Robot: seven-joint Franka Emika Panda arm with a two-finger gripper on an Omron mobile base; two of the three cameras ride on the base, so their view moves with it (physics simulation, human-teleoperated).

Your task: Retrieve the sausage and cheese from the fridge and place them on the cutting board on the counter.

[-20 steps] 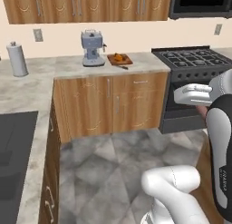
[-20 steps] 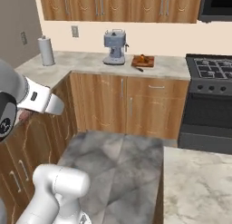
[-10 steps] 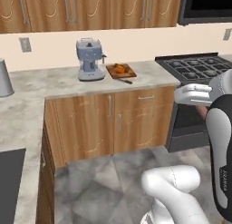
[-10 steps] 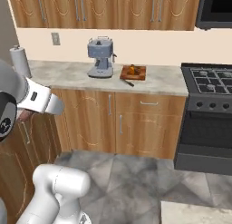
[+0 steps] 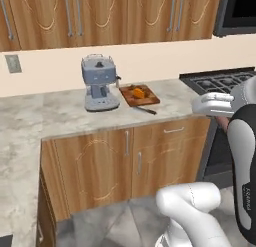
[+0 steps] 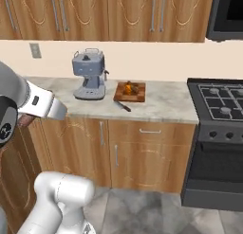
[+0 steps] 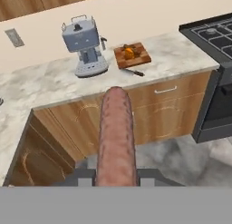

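My gripper (image 7: 116,175) is shut on the sausage (image 7: 116,132), a reddish-brown rod that sticks up between the dark fingertips (image 7: 84,175) in the hand view. From the base cameras the sausage (image 5: 223,122) peeks out under the white hand, well short of the counter (image 5: 60,116). The reddish-brown cutting board (image 5: 150,98) (image 6: 140,96) (image 7: 142,60) lies on the counter beside the coffee machine. An orange cheese wedge (image 5: 138,92) (image 6: 129,89) (image 7: 130,51) rests on it. The fridge is out of view.
A grey coffee machine (image 5: 100,83) (image 6: 88,74) stands left of the board. A dark-handled knife (image 5: 145,110) (image 6: 122,106) lies on the counter just in front of it. A black stove (image 6: 218,100) borders the counter on the right; wooden cabinets hang above.
The base has driven, so the whole scene shifted: the counter with the board and coffee machine now looks closer and more central. The gripper still holds the sausage.
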